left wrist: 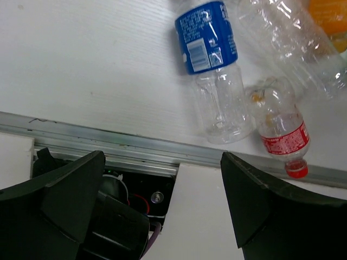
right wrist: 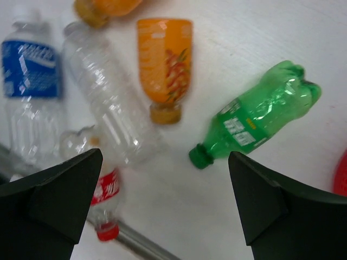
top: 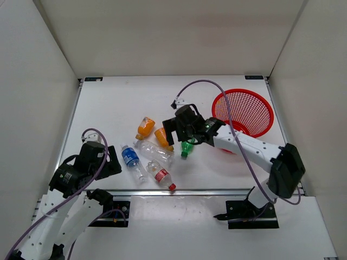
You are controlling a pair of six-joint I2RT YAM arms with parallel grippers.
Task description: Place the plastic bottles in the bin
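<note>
From above, the bin (top: 259,111) stands upright at the far right of the white table (top: 108,103), and none of the bottles is in it. All six lie on their sides in a loose cluster around the middle. Two orange bottles (top: 145,128) (top: 163,138) are farthest back, with the green bottle (top: 187,147) to their right, nearest the bin. The plain clear bottle (top: 154,152), the blue-labelled bottle (top: 130,158) and the red-labelled bottle (top: 162,177) lie nearer the front edge. The right gripper (top: 179,132) hangs over the cluster, just beside the green bottle. The left gripper (top: 108,163) is raised near the front left of the table.

In the left wrist view, the two dark fingers (left wrist: 54,200) are spread wide and hold nothing. Beyond them run a metal rail (left wrist: 108,138) and the table edge. The blue-labelled and red-labelled bottles lie past the rail, side by side and seemingly touching.

In the right wrist view, these fingers (right wrist: 271,200) are also wide apart and empty. The green bottle lies on the table beyond them (cap pointing toward the camera's lower left). A sliver of the red bin shows at the right edge.
</note>
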